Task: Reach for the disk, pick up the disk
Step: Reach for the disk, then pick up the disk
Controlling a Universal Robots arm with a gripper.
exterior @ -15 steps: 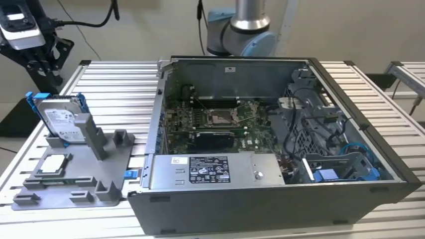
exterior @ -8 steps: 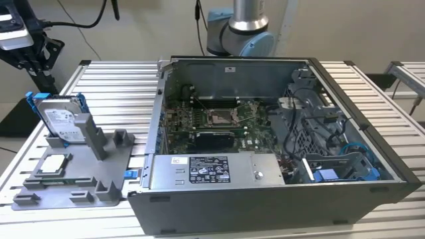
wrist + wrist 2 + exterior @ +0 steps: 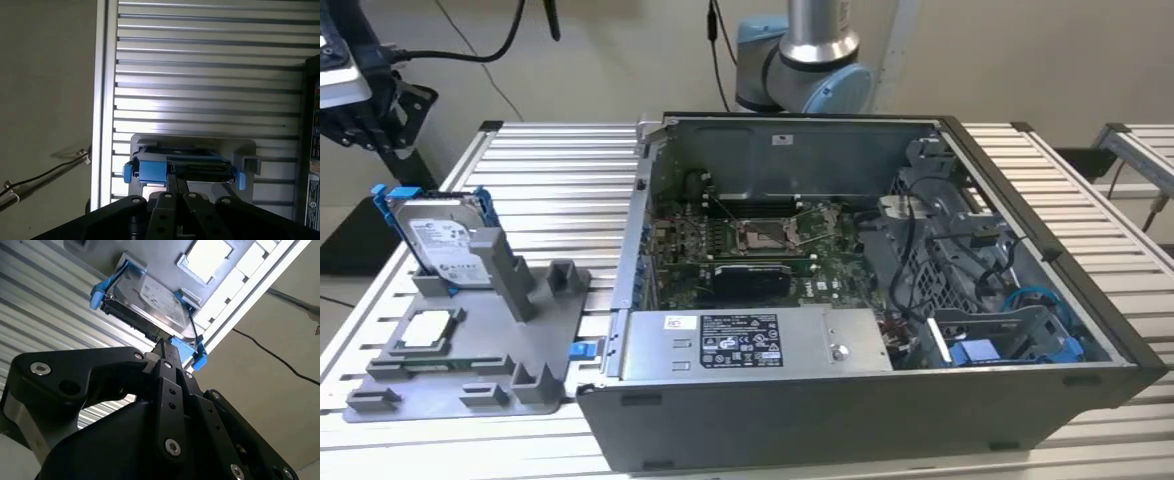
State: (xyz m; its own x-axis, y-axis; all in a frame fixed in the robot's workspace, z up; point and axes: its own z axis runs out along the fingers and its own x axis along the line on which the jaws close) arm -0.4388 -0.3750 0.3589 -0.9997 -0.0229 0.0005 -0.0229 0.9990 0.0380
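A slatted metal table is seen before a plain beige wall; a second slatted table is glimpsed at the exterior view's right, and the floor is crossed by a cable.

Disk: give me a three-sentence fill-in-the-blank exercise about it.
1. Around the disk runs a bracket coloured ___.
2. The disk stands to the exterior view's ___ of the computer case.
3. The gripper, aimed at the disk, holds ___.
Missing words: blue; left; nothing.
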